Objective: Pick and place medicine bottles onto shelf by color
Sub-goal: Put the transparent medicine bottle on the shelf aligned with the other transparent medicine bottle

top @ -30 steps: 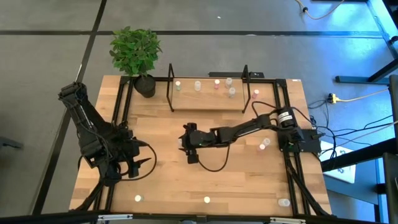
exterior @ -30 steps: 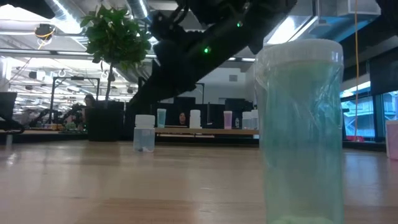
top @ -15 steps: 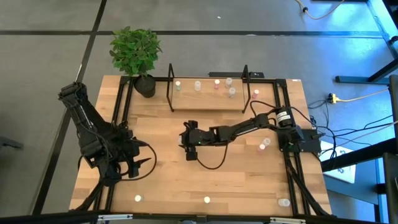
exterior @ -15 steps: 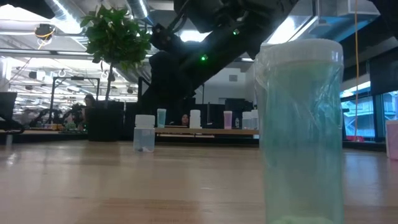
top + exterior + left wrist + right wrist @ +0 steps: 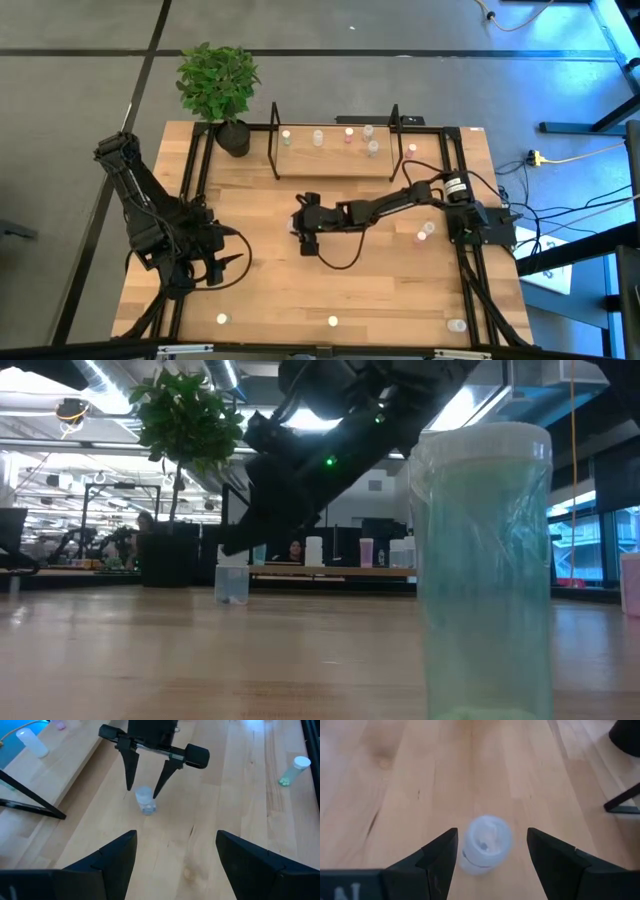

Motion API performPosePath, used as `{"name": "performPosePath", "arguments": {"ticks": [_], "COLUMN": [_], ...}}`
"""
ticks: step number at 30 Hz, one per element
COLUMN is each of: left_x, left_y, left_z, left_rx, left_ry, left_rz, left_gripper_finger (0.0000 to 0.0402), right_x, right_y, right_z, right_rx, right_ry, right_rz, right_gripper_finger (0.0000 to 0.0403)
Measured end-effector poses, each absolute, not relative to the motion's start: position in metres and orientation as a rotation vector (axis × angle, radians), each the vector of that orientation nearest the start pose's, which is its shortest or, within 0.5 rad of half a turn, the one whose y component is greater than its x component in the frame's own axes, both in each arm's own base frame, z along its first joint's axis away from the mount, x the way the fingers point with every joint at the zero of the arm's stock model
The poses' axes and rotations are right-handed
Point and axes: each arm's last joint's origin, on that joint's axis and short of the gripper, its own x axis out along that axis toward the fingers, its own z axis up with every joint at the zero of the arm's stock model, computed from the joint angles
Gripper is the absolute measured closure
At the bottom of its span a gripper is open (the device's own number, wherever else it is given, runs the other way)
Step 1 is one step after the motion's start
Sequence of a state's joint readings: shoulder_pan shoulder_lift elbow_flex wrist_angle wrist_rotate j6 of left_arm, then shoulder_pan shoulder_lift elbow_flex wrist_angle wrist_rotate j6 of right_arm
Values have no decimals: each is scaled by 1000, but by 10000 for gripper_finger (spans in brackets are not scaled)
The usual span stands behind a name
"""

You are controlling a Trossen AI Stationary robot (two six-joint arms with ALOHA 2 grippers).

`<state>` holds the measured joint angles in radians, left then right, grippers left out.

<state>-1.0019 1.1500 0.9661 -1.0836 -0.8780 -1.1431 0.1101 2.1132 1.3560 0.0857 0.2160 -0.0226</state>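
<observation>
Right end effector (image 5: 145, 791) has dropped lower, jaws open, clear bottle (image 5: 145, 801) upright between its fingertips on tabletop (image 5: 210, 795); grasp looks next.

In the overhead view, the bottles on the shelf (image 5: 333, 160) are specks too small to tell tint or shape for certain, and the clear bottle (image 5: 296, 232) at the table's middle is mostly hidden under the right gripper (image 5: 300, 236).

In the table-level view, a large bottle (image 5: 488, 570) at three o'clock is cut off by the bottom edge, a pink bottle (image 5: 631, 582) is cut by the right edge, and people in the room behind are too blurred to make out.

In each wrist view, that arm's own fingers are cut off by the bottom edge.
</observation>
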Motion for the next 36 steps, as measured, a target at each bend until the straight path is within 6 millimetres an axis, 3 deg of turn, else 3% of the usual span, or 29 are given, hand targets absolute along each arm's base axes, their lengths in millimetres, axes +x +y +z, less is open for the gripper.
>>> {"name": "performPosePath", "arguments": {"ticks": [9, 15, 27, 36], "left_x": [121, 121, 121, 121], "left_y": [-148, -148, -148, -148], "left_z": [276, 276, 277, 277], "left_rx": [-67, -68, -70, -70], "left_ry": [655, 656, 655, 655], "left_rz": [301, 300, 301, 301], "left_gripper_finger": [136, 136, 136, 136], "right_x": [448, 450, 453, 453], "right_y": [43, 44, 44, 44], "right_z": [144, 131, 136, 137], "right_rx": [-107, -105, -93, -71], "right_ry": [682, 691, 640, 633], "right_rz": [-78, -69, -71, -78], "right_gripper_finger": [162, 162, 162, 215]}}
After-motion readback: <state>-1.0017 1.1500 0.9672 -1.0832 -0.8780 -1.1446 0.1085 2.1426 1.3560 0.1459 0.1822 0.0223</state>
